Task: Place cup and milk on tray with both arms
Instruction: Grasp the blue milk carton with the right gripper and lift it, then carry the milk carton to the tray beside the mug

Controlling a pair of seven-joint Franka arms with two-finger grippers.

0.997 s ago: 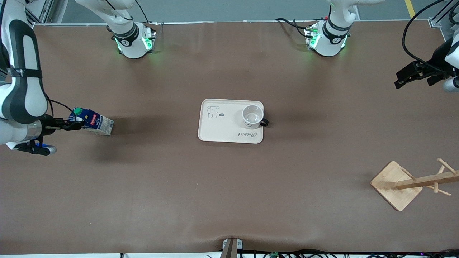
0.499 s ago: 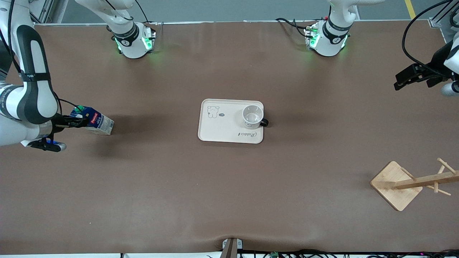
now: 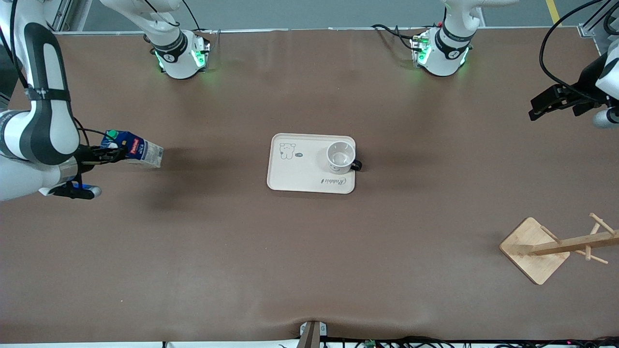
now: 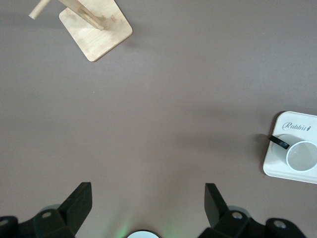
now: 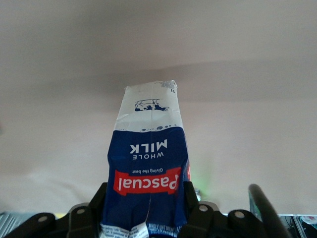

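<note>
The milk (image 3: 139, 152), a dark blue carton with a green cap and a red label, hangs tilted above the table at the right arm's end. My right gripper (image 3: 113, 153) is shut on its upper part. In the right wrist view the milk (image 5: 148, 158) sits clamped between the black fingers of the right gripper (image 5: 144, 196). The white cup (image 3: 340, 157) stands on the cream tray (image 3: 300, 176) at mid-table, its black handle over the tray's edge. My left gripper (image 3: 534, 112) hangs open and empty in the air at the left arm's end. The left wrist view shows the left gripper (image 4: 148, 198), the cup (image 4: 301, 156) and the tray (image 4: 297, 124).
A wooden rack (image 3: 534, 249) with pegs stands on its square base near the front camera at the left arm's end, also seen as the rack (image 4: 96, 32) from the left wrist. Brown table surface lies between the milk and the tray.
My right gripper has shut on the milk, carrying it a little toward the tray. The left gripper has barely drifted.
</note>
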